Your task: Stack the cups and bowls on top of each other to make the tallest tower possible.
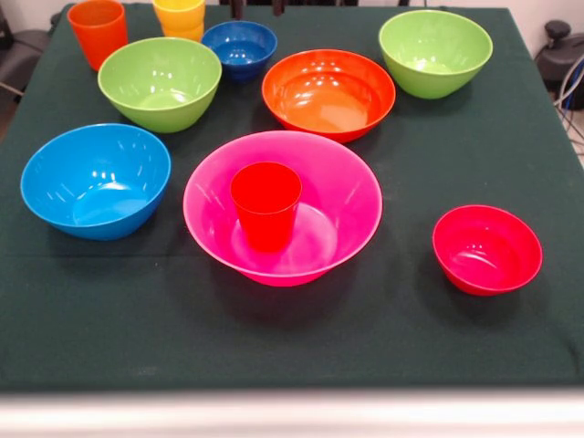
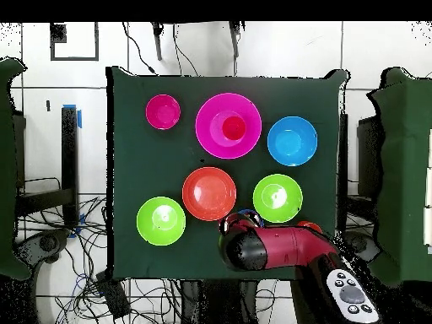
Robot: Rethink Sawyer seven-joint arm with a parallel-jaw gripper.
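Note:
A red cup (image 1: pixel 265 205) stands upright inside the large pink bowl (image 1: pixel 356 182) at the table's middle; both also show in the overhead view, cup (image 2: pixel 234 127) and bowl (image 2: pixel 211 139). Separate on the cloth are a light blue bowl (image 1: pixel 96 181), two lime green bowls (image 1: pixel 160 82) (image 1: pixel 435 52), an orange bowl (image 1: pixel 328 93), a small dark blue bowl (image 1: pixel 239 47) and a small red bowl (image 1: pixel 486 248). An orange cup (image 1: pixel 97 32) and a yellow cup (image 1: pixel 180 16) stand at the far edge. The gripper (image 2: pixel 239 245) hangs under the arm's end near the robot's side, over the dark blue bowl, apart from everything.
The table is covered with a dark green cloth (image 1: pixel 292 338). The red and black arm (image 2: pixel 287 249) lies across the robot-side table edge. Cables and chairs surround the table on the floor.

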